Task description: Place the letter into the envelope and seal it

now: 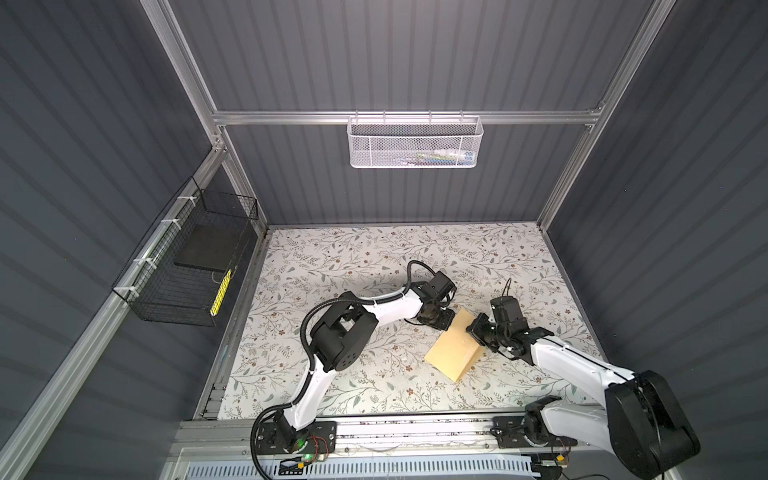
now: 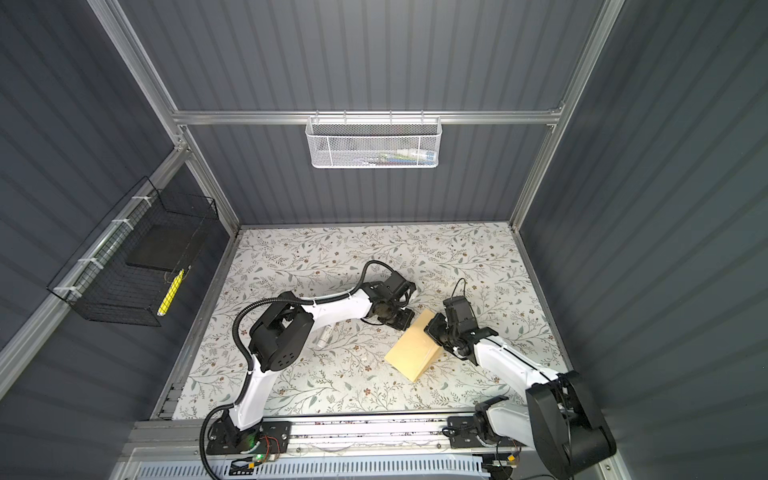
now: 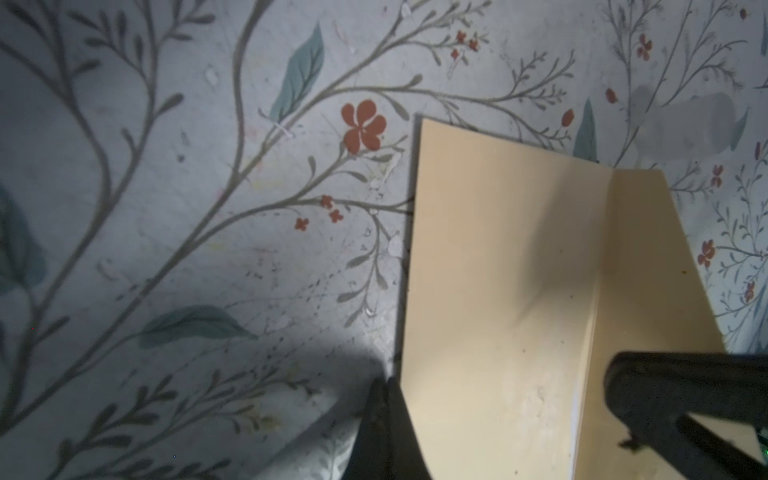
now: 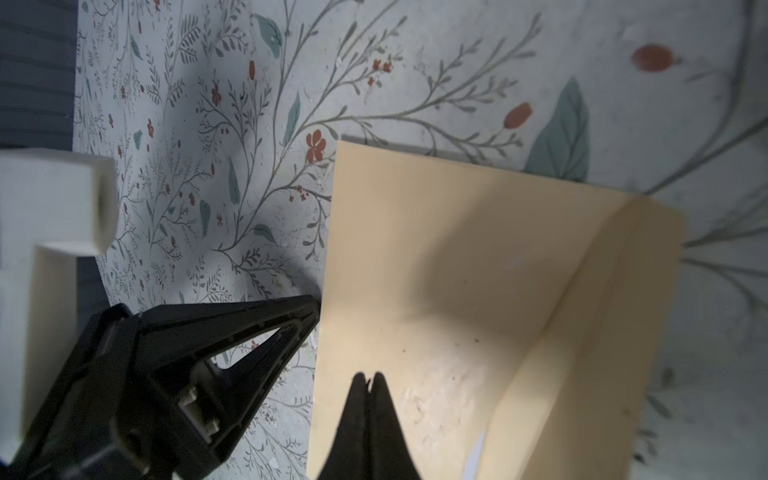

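We are holding the tips of the right gripper (image 4: 370, 378) pressed together on nothing, hovering over the tan envelope (image 1: 451, 353). The left gripper (image 4: 312, 306), likewise closed and empty, is touching the envelope's side edge. The flap is standing half raised, and a white sliver of the letter (image 4: 478, 451) is peeking from inside, on the floral table (image 1: 332, 266).
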You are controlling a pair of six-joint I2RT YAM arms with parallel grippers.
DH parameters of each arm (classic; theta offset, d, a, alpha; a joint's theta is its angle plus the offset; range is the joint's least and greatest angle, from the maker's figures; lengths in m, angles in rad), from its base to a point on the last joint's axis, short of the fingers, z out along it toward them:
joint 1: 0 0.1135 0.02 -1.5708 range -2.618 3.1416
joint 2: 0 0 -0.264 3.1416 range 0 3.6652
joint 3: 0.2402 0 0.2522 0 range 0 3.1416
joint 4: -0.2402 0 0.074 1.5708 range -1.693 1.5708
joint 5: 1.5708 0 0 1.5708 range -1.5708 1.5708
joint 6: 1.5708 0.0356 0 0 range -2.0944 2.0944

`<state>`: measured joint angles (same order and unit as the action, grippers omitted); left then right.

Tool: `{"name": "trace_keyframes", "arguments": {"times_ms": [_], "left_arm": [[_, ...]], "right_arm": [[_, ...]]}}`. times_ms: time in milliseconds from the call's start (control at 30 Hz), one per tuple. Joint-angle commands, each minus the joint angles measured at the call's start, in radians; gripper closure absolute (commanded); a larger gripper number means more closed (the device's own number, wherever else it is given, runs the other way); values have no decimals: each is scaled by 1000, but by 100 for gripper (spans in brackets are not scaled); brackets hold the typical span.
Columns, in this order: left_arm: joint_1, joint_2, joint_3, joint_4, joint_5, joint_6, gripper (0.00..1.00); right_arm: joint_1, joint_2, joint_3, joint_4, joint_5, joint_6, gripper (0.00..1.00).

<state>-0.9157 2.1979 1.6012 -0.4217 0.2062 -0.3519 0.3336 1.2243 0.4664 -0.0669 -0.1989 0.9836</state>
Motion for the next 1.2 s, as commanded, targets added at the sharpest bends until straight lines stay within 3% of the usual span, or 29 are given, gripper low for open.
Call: {"name": "trace_keyframes", "arguments": {"times_ms": [0,167,300,433,600,733,867,1167], "left_arm": [[-6,63,-41,-53,-23,13,100],[-5,47,-66,-44,-30,11,100],[-5,45,-70,-44,-29,18,100],[-6,41,-79,-39,-25,13,100],[-6,39,-81,-35,-22,12,100],[-5,40,-80,-34,-20,13,100],[-6,46,-74,-33,-16,17,100],[-5,63,-67,-25,-4,19,100]], "right_arm": [[1,36,27,35,-20,-15,100],[-1,-143,4,0,36,-15,99],[-21,-301,81,-246,122,-60,91],[-94,-408,96,-517,165,-55,90],[-135,-546,-10,-629,165,-33,94],[-136,-582,-121,-537,98,9,100],[-133,-542,-198,-315,-2,38,100],[-96,-346,-167,-84,-60,40,100]]}}
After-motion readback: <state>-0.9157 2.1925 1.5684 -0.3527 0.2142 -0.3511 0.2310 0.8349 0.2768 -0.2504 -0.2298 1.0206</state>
